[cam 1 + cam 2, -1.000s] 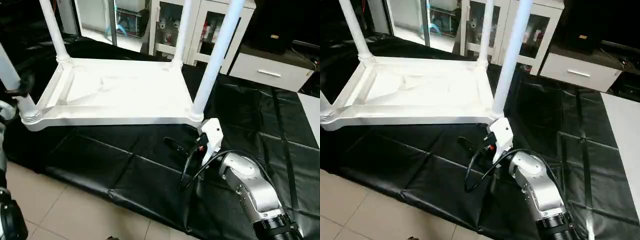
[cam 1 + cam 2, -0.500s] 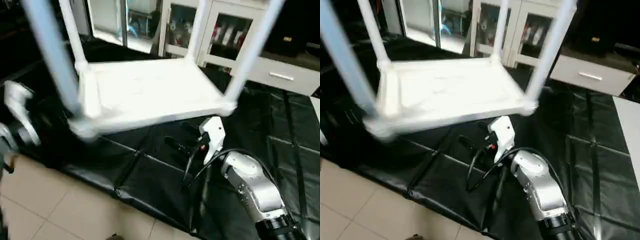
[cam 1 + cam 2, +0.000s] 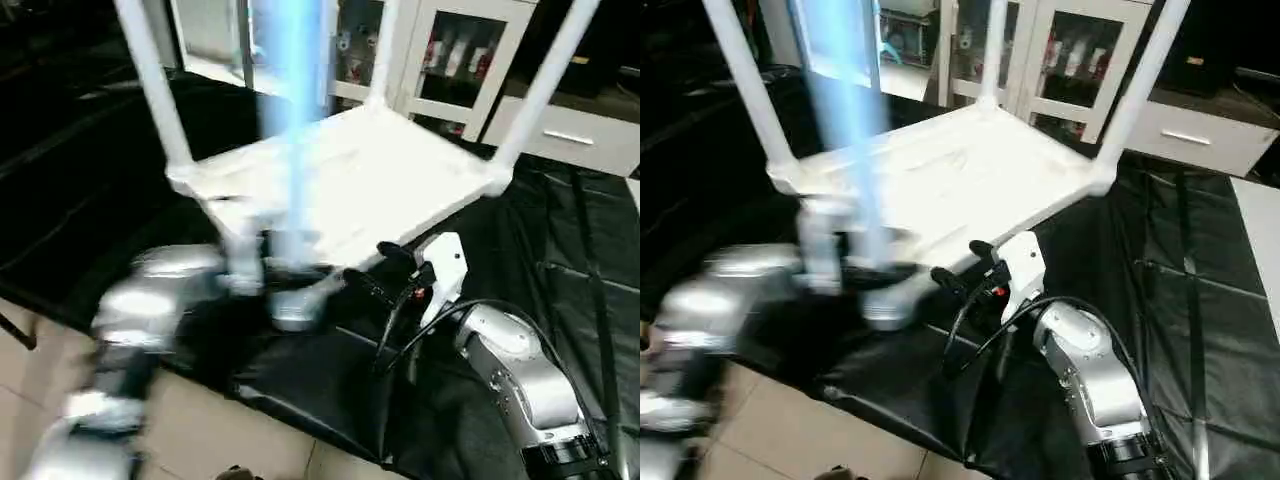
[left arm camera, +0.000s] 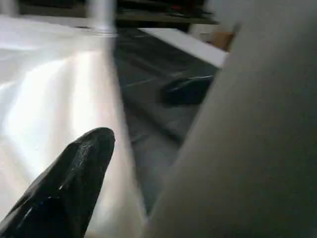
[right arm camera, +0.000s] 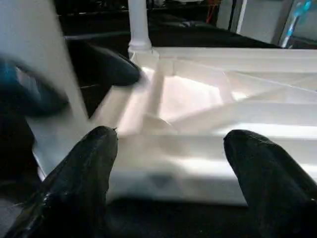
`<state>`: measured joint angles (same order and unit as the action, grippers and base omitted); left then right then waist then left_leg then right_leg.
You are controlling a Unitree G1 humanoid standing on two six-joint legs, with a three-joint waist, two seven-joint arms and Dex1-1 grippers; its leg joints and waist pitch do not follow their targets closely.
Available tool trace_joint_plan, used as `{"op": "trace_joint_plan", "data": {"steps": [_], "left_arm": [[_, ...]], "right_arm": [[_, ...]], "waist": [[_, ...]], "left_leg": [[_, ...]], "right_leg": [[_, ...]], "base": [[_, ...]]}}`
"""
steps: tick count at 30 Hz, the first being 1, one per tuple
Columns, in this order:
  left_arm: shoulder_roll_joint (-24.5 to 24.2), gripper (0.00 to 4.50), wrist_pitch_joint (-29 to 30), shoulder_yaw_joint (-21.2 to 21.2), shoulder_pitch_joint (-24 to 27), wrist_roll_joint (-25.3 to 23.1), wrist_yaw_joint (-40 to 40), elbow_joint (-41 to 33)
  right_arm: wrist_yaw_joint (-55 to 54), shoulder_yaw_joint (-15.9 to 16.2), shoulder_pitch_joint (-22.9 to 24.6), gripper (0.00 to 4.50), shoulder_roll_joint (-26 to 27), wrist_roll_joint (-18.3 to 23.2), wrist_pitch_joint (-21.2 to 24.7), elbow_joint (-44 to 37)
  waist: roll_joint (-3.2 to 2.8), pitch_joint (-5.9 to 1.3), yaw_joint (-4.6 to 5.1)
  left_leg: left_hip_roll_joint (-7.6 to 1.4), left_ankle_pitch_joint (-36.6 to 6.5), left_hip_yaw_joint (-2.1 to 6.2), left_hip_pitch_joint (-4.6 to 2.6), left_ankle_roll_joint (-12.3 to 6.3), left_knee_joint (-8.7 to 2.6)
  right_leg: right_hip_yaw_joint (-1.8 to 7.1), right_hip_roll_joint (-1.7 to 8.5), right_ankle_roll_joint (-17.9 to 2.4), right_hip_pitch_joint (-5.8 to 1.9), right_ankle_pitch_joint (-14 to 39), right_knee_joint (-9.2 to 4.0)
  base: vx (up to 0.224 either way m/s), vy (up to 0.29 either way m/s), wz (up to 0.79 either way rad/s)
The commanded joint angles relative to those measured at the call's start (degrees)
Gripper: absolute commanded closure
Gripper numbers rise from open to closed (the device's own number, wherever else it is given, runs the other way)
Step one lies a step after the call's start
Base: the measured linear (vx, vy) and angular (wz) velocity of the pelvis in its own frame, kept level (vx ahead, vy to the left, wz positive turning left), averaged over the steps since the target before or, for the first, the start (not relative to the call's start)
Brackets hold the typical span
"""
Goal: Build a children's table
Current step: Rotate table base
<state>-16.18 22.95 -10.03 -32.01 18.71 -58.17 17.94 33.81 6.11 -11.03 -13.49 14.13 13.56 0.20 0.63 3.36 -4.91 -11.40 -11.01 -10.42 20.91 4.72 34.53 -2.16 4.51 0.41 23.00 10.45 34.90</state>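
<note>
The children's table lies upside down on the black cloth, its white top point(image 3: 400, 170) ribbed side up and its legs pointing up. The nearest leg point(image 3: 290, 130) stands at the front corner and is blurred. My left gripper point(image 3: 250, 265), also blurred, sits low against this leg. In the left wrist view the tube point(image 4: 237, 129) looms beside one black finger point(image 4: 74, 178), with a strip of cloth showing between them. My right gripper point(image 5: 168, 148) stands open in front of the top's near edge, holding nothing. It is just right of that leg.
The black cloth point(image 3: 560, 260) covers the work table, whose front edge drops to a tiled floor point(image 3: 200, 430). White glass-door cabinets point(image 3: 440, 60) and a white drawer unit point(image 3: 580, 140) stand behind. A black cable loops over my right forearm point(image 3: 510, 360).
The children's table has swung round on the cloth: its near-left corner and leg came toward the front middle together with my left arm. My right arm has barely moved.
</note>
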Motion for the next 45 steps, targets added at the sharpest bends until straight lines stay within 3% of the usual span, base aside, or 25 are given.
{"op": "trace_joint_plan", "data": {"steps": [1,2,3,4,5,6,7,8,10,12,16,18,19,20,21,24,25,32,33,38,40,41,42,43,45], "left_arm": [[2.17,0.02,-1.08,-3.37,-1.37,-2.24,2.2,1.3],[2.17,0.02,-1.08,-3.37,-1.37,-2.24,2.2,1.3],[4.02,0.02,-2.34,-4.86,-1.85,-3.64,3.43,2.47],[5.14,0.02,-3.42,-5.33,-2.09,-4.78,4.35,3.53],[5.87,0.02,-4.69,-5.89,-2.24,-5.92,4.95,4.39],[6.26,0.02,-5.49,-6.19,-2.32,-6.62,5.29,4.92],[6.34,0.02,-6.75,-6.33,-2.24,-7.42,5.46,5.38],[5.94,0.02,-7.07,-5.72,-2.05,-7.07,5.06,5.21],[5.55,0.02,-7.32,-5.01,-2.0,-6.55,4.52,5.15],[4.8,0.02,-8.03,-4.42,-1.99,-6.23,3.92,5.19],[0.56,0.02,-9.74,-2.69,-2.05,-5.83,0.17,6.14],[0.03,0.02,-9.77,-2.55,-1.99,-5.78,-0.61,6.22],[-0.69,0.02,-9.99,-2.36,-1.82,-5.67,-1.54,6.31],[-1.42,0.02,-9.94,-2.25,-1.64,-5.46,-2.52,6.35],[-1.67,0.02,-9.97,-2.21,-1.58,-5.4,-2.84,6.4],[-3.14,0.02,-10.03,-2.05,-1.52,-5.19,-4.61,7.05],[-3.78,0.02,-9.6,-2.25,-1.73,-4.92,-5.64,7.24],[-5.38,0.02,-9.08,-2.72,-2.29,-4.61,-8.14,7.5],[-5.56,0.02,-9.3,-2.44,-2.41,-4.68,-8.06,7.81],[-6.65,0.02,-8.16,-3.0,-2.56,-4.95,-9.87,8.06],[-7.89,0.02,-6.07,-4.1,-2.68,-4.97,-12.4,7.59],[-8.48,0.02,-5.83,-4.61,-2.75,-5.32,-13.25,7.48],[-8.48,0.02,-5.83,-4.61,-2.75,-5.32,-13.25,7.48],[-8.9,0.02,-7.75,-5.32,-3.35,-7.2,-12.73,8.65],[-9.09,0.02,-9.38,-5.82,-3.98,-8.72,-12.25,9.95]], "right_arm": [[-0.59,-1.54,0.45,0.72,-0.58,1.0,0.81,-1.91],[-0.59,-1.54,0.45,0.72,-0.58,1.0,0.81,-1.91],[-0.85,-2.03,0.9,0.72,-0.69,0.96,1.21,-2.6],[-1.07,-2.3,1.25,0.72,-0.83,1.04,1.48,-3.21],[-1.32,-2.57,1.6,0.72,-0.95,1.15,1.74,-3.79],[-1.47,-2.73,1.81,0.72,-1.02,1.23,1.89,-4.15],[-1.75,-3.23,2.35,0.72,-1.37,1.33,2.12,-4.9],[-1.98,-3.75,2.88,0.72,-1.7,1.43,2.33,-5.49],[-2.14,-4.34,3.4,0.72,-2.15,1.66,2.64,-6.0],[-2.23,-4.7,3.71,0.72,-2.39,1.78,2.91,-6.38],[-2.57,-5.69,4.16,0.72,-2.9,2.07,4.39,-8.3],[-2.62,-5.82,4.24,0.72,-2.97,2.13,4.68,-8.71],[-2.76,-5.81,4.39,0.72,-2.98,2.11,4.9,-9.16],[-3.01,-5.69,4.64,0.72,-2.96,2.06,5.13,-9.74],[-3.11,-5.64,4.76,0.72,-2.95,2.04,5.2,-9.96],[-3.75,-5.46,5.71,0.72,-2.8,1.95,5.45,-11.3],[-4.03,-5.54,6.21,0.72,-2.76,1.98,5.58,-11.8],[-4.67,-5.84,7.45,0.72,-2.76,2.18,6.16,-13.25],[-4.92,-5.9,7.43,0.72,-2.62,2.18,6.21,-13.51],[-5.42,-6.4,7.77,0.72,-2.53,2.78,6.78,-15.15],[-5.3,-6.7,8.53,0.72,-2.86,3.43,7.26,-16.61],[-5.09,-6.58,8.81,0.72,-3.06,3.59,7.47,-17.1],[-5.09,-6.58,8.81,0.72,-3.06,3.59,7.47,-17.1],[-4.5,-6.27,8.71,0.72,-3.51,3.85,7.88,-17.51],[-3.98,-5.99,8.4,0.72,-3.85,4.12,8.28,-17.75]], "waist": [[-0.62,-3.89,0.39],[-0.51,-3.94,0.49],[-1.64,-3.99,0.58],[-2.41,-3.98,0.89],[-1.32,-3.95,1.41],[-1.16,-3.97,1.48],[-2.41,-4.07,1.48],[-2.03,-4.07,1.73],[-2.05,-4.0,1.78],[-2.26,-3.85,2.11],[-2.53,-3.8,3.19],[-2.77,-3.84,3.49],[-3.38,-3.86,3.51],[-3.01,-3.88,3.65],[-3.88,-3.91,3.58],[-3.71,-4.08,3.77],[-4.17,-4.08,3.73],[-4.36,-3.94,4.01],[-5.02,-3.82,4.32],[-4.88,-4.02,4.64],[-3.9,-4.02,4.46],[-4.53,-3.94,4.35],[-4.68,-3.98,4.37],[-3.85,-3.99,4.62],[-4.22,-3.87,4.4]], "left_leg": [[-1.15,-11.62,0.41,-0.34,1.07,-4.69],[-1.05,-11.2,0.38,-0.26,0.45,-4.57],[-0.97,-10.79,0.59,-0.09,0.51,-4.57],[-0.97,-11.42,0.61,-0.28,0.41,-4.43],[-0.88,-11.83,0.49,-0.19,-0.26,-4.34],[-0.74,-11.51,0.49,-0.03,-0.65,-4.33],[-0.76,-10.93,0.59,-0.02,-1.13,-4.2],[-0.79,-10.47,0.45,-0.06,-1.62,-4.06],[-0.82,-10.31,0.46,0.03,-2.14,-4.13],[-0.86,-11.62,0.48,-0.03,-2.2,-4.27],[-0.81,-13.21,0.54,-0.1,-1.77,-4.42],[-0.86,-13.41,0.53,-0.28,-1.7,-4.45],[-0.91,-13.53,0.55,-0.42,-1.48,-4.41],[-0.88,-13.56,0.48,-0.29,-1.46,-4.37],[-0.86,-13.5,0.6,-0.37,-1.28,-4.43],[-0.72,-12.38,0.49,-0.22,-1.74,-4.24],[-0.66,-12.1,0.47,-0.23,-1.97,-4.18],[-0.78,-13.99,0.53,-0.34,-1.64,-4.39],[-0.75,-15.1,0.54,-0.33,-1.26,-4.46],[-0.52,-13.5,0.7,0.02,-1.98,-4.31],[-0.51,-11.94,0.56,0.12,-2.8,-4.27],[-0.6,-11.67,0.62,0.11,-2.84,-4.31],[-0.63,-11.67,0.67,0.04,-2.84,-4.32],[-0.62,-11.66,0.62,0.16,-2.88,-4.31],[-0.68,-12.1,0.62,-0.14,-2.94,-4.3]], "right_leg": [[2.1,2.64,-12.06,-3.14,5.72,-3.61],[2.1,2.7,-12.15,-3.19,5.65,-3.55],[2.05,2.79,-12.24,-3.32,5.47,-3.38],[1.97,2.62,-12.23,-3.09,5.73,-3.68],[1.95,2.42,-12.46,-3.3,5.6,-3.98],[1.93,2.4,-12.44,-3.5,5.93,-4.02],[1.93,2.58,-12.54,-3.42,6.81,-3.9],[1.94,2.43,-12.59,-3.33,6.81,-4.15],[1.84,2.41,-12.51,-3.32,8.1,-4.17],[1.78,2.41,-11.65,-3.1,12.54,-4.6],[1.72,2.09,-10.81,-2.87,14.27,-4.65],[1.75,2.14,-10.78,-2.71,14.72,-4.77],[1.79,2.19,-11.28,-2.6,14.29,-4.7],[1.78,2.1,-11.58,-2.67,13.52,-4.7],[1.77,2.16,-11.78,-2.71,13.1,-4.55],[1.76,2.06,-12.59,-2.93,9.77,-4.39],[1.75,2.11,-12.79,-2.92,9.8,-4.37],[1.67,2.12,-12.69,-2.87,12.46,-4.58],[1.6,2.09,-12.57,-2.82,12.67,-4.86],[1.54,2.17,-12.78,-3.23,11.62,-4.52],[1.59,2.25,-12.26,-3.16,13.16,-4.64],[1.65,2.34,-11.93,-3.04,14.13,-4.57],[1.63,2.36,-11.84,-2.99,14.27,-4.58],[1.6,2.25,-11.86,-2.99,14.09,-4.62],[1.71,2.34,-11.34,-2.7,15.77,-4.78]], "base": [[0.0,0.0,0.0],[0.0,0.0,0.0],[0.0,0.0,0.0],[0.0,0.0,0.0],[0.0,0.0,0.0],[0.0,0.0,0.0],[0.0,0.0,0.0],[0.0,0.0,0.0],[0.0,0.0,0.0],[0.0,0.0,0.0],[0.0,0.0,0.0],[0.0,0.0,0.0],[0.0,0.0,0.0],[0.0,0.0,0.0],[0.0,0.0,0.0],[0.0,0.0,0.0],[0.0,0.0,0.0],[0.0,0.0,0.0],[0.0,0.0,0.0],[0.0,0.0,0.0],[0.0,0.0,0.0],[0.0,0.0,0.0],[0.0,0.0,0.0],[0.0,0.0,0.0],[0.0,0.0,0.0]]}}
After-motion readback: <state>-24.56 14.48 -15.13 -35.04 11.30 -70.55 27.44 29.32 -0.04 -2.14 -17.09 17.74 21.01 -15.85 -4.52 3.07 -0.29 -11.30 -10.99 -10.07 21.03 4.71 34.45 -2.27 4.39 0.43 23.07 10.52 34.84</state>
